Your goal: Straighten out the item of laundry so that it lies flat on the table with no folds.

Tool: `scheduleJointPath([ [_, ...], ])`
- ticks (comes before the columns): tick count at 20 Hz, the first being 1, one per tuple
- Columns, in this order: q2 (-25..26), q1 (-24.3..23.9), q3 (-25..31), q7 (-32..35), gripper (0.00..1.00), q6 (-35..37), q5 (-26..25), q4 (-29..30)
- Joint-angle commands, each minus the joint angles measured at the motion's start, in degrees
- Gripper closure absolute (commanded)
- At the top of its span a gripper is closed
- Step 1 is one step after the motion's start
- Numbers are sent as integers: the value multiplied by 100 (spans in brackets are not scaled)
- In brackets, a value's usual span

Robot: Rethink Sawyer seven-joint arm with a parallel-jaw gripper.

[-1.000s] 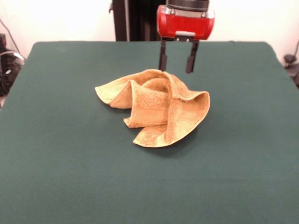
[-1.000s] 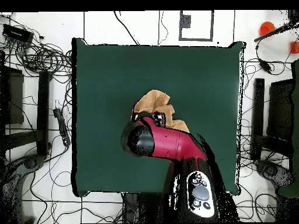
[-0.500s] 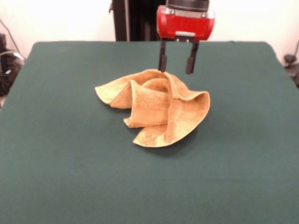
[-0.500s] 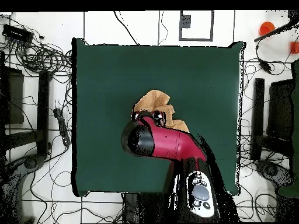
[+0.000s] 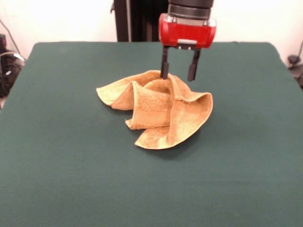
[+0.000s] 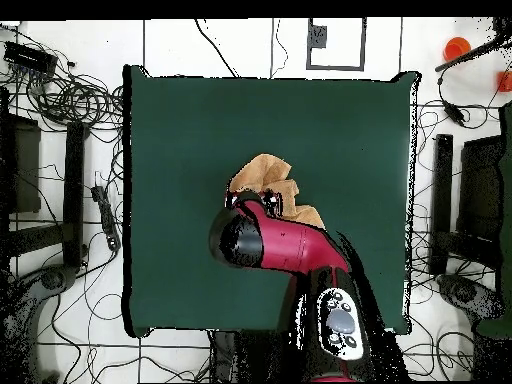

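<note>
The item of laundry [image 5: 158, 109] is a golden-tan towel, crumpled into several upright folds near the middle of the green table [image 5: 71, 170]. My gripper [image 5: 178, 75] hangs open over the towel's far edge, its two black fingers straddling the top fold there. Nothing is gripped. In the overhead view the red arm [image 6: 290, 245] covers the gripper and much of the towel [image 6: 265, 175]; only the towel's upper part shows.
The table [image 6: 330, 130] extends well beyond the towel on all sides. Cables and equipment lie on the floor around the table in the overhead view.
The gripper has come down a little toward the towel's far fold. The towel has not moved.
</note>
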Motion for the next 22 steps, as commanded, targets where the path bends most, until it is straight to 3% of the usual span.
scheduleJointPath([
  [1, 511, 186, 472, 853, 0, -291, -170, 128],
  [17, 606, 215, 396, 1134, 0, -397, 102, 175],
  [18, 606, 218, 392, 1139, 100, -392, 110, 175],
  [22, 601, 224, 384, 1117, 100, -356, 103, 161],
])
